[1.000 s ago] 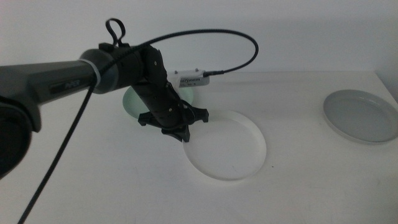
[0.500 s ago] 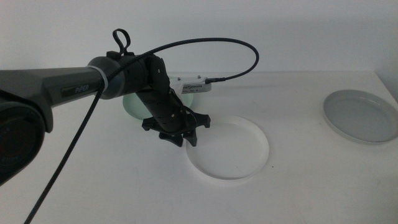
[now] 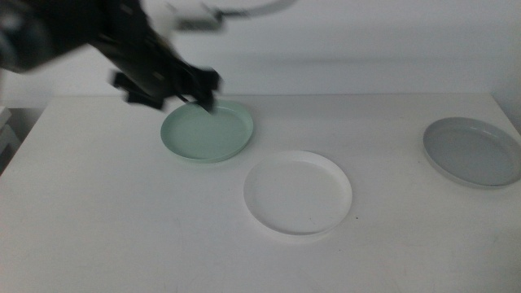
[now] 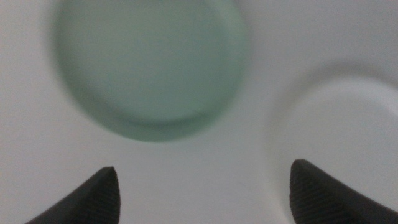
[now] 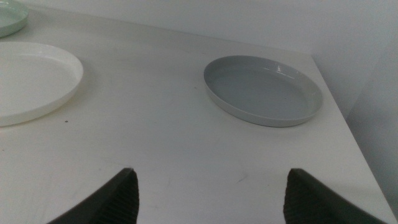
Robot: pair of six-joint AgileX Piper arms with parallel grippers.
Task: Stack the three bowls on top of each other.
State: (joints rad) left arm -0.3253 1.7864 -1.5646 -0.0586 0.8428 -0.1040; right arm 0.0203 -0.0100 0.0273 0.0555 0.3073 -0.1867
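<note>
The mint green bowl [image 3: 207,132] sits at the back left of the table. The white bowl [image 3: 298,192] lies in the middle, close to its right front. The light grey bowl [image 3: 474,150] sits apart at the far right. My left gripper [image 3: 167,88] hangs blurred above the mint bowl's far left rim. In the left wrist view my left gripper [image 4: 202,193] is open and empty, high over the mint bowl [image 4: 149,62] and the white bowl [image 4: 348,118]. My right gripper [image 5: 211,199] is open and empty, low near the table's front, facing the grey bowl [image 5: 264,90].
The white table [image 3: 122,228] ends in a right edge just past the grey bowl. A pale wall [image 3: 366,41] stands behind the table. The left arm's cable and white wrist camera [image 3: 195,16] show at the top.
My left gripper has left the white bowl's left rim, risen and swung back and left to above the mint bowl. The bowls have stayed where they were.
</note>
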